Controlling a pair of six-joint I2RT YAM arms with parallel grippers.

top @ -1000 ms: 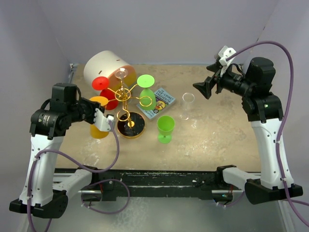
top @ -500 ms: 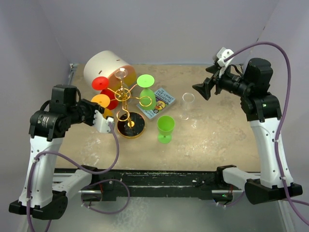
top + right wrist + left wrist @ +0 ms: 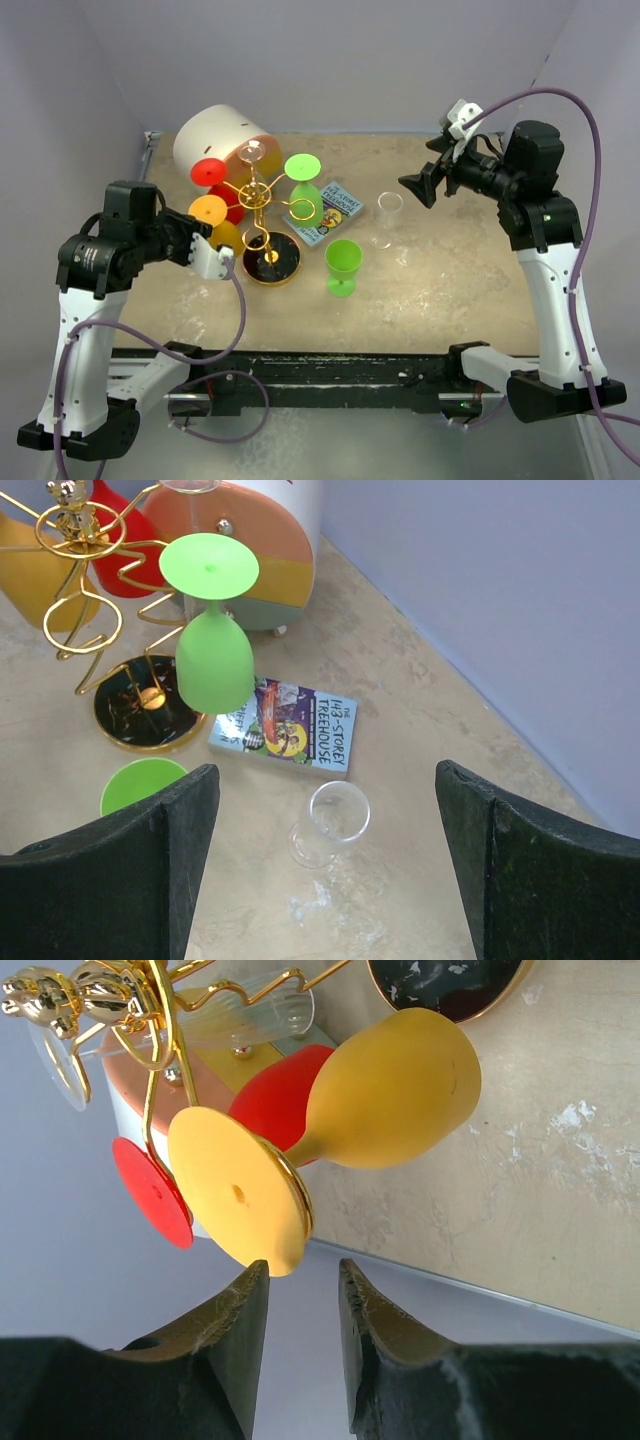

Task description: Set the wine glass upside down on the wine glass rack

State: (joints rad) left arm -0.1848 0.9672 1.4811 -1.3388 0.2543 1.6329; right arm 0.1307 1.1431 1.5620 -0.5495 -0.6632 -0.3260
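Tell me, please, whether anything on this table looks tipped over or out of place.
Yes. The big white cylinder behind the wine glass rack lies on its side, its striped end toward the rack. A book lies flat beside the rack's base, an odd item in this setting. Nothing looks spilled or broken.

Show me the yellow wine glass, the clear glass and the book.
yellow wine glass (image 3: pixel 400 1090), left wrist view, its bowl.
clear glass (image 3: pixel 325 835), right wrist view, its bowl.
book (image 3: pixel 290 728), right wrist view, its cover.
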